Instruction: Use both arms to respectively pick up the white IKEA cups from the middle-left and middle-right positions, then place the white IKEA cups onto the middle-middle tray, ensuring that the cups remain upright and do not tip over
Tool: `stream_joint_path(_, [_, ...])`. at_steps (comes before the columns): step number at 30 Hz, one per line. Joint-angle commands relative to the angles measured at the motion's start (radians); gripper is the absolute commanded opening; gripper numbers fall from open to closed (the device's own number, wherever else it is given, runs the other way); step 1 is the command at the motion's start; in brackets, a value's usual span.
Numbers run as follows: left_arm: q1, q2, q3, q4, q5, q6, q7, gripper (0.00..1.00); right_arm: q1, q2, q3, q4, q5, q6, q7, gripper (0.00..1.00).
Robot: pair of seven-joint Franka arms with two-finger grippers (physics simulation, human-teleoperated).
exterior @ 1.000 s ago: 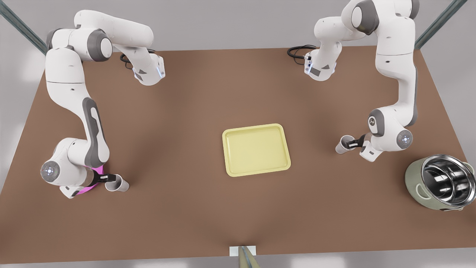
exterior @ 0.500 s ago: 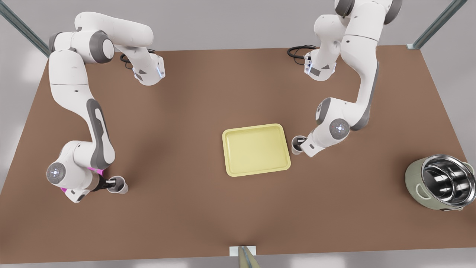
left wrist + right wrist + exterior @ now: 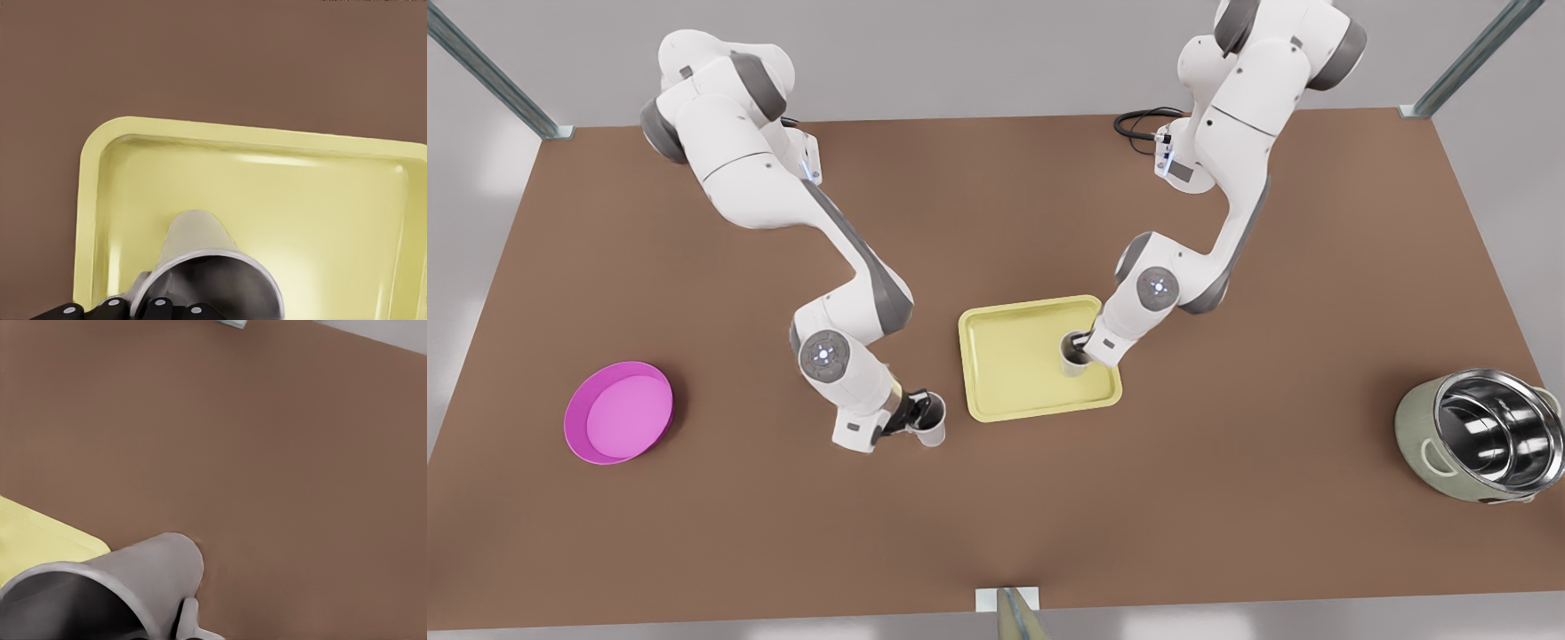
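Front view, left to right: a magenta bowl point(image 3: 618, 412) sits idle. The right gripper point(image 3: 914, 414) grasps cup 1 point(image 3: 931, 424) at its rim, just short of the tray point(image 3: 996, 356), above the counter point(image 3: 1227, 498). The left gripper point(image 3: 1083, 345) clamps cup 2 point(image 3: 1073, 358) over the tray's right part. Both fingers sets are clenched on cups. A steel pot point(image 3: 1485, 436) stands far right. Judged progress: both picked; neither released. Both cups' long axes stand upright, mouths upward.

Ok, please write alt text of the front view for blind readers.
Two robot arms each hold a white cup: the left hand has its cup over the yellow tray, the right hand has its cup beside it over the brown table. A magenta bowl and steel pot stand aside.
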Motion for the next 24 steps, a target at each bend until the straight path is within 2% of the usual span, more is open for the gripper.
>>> stream_joint_path(1, [0.000,0.000,-0.005,-0.005,0.001,0.065,-0.357,0.71,0.036,0.000,0.001,-0.010,-0.003,-0.007,0.609,0.21])
stream_joint_path(3, [0.000,0.000,-0.005,-0.007,0.001,0.067,-0.357,0.87,0.079,0.003,0.001,-0.023,0.002,-0.008,0.609,0.21])
stream_joint_path(4, [0.000,0.000,-0.005,-0.008,0.000,0.065,-0.357,0.99,0.096,0.014,0.001,-0.024,0.005,-0.010,0.610,0.21])
stream_joint_path(5, [0.001,-0.004,-0.005,-0.013,0.000,0.064,-0.363,1.00,0.110,0.014,0.001,-0.026,0.006,-0.013,0.609,0.21])
stream_joint_path(7, [0.133,-0.032,-0.130,-0.013,0.001,0.028,-0.406,1.00,0.148,0.029,0.003,-0.038,0.031,-0.013,0.609,0.21])
stream_joint_path(11, [0.170,-0.150,-0.131,-0.010,0.003,-0.178,-0.395,1.00,0.185,0.080,0.004,-0.020,0.039,0.008,0.606,0.21])
stream_joint_path(13, [0.210,-0.181,-0.131,0.149,0.044,-0.569,-0.345,1.00,0.187,0.097,0.004,-0.017,0.040,0.021,0.604,0.21])
stream_joint_path(15, [0.301,-0.179,-0.128,0.324,0.121,-0.938,0.016,1.00,0.187,0.109,0.004,-0.015,0.046,0.024,0.600,0.21])
stream_joint_path(16, [0.348,-0.178,-0.127,0.416,0.147,-1.047,0.123,1.00,0.185,0.112,0.004,-0.017,0.048,0.030,0.601,0.30])
stream_joint_path(17, [0.390,-0.175,-0.122,0.532,0.151,-1.173,0.336,1.00,0.185,0.117,0.004,-0.015,0.048,0.031,0.601,0.76])
stream_joint_path(18, [0.373,-0.182,-0.056,0.542,0.203,-1.185,0.498,1.00,0.188,0.118,0.003,-0.017,0.046,0.044,0.606,1.00])
stream_joint_path(20, [0.164,-0.242,0.180,0.541,0.201,-1.187,0.570,1.00,0.185,0.118,0.004,-0.017,0.046,0.044,0.598,1.00])
stream_joint_path(24, [0.163,-0.244,0.182,0.541,0.201,-1.190,0.565,1.00,0.179,0.114,0.003,-0.015,0.046,0.042,0.593,1.00])
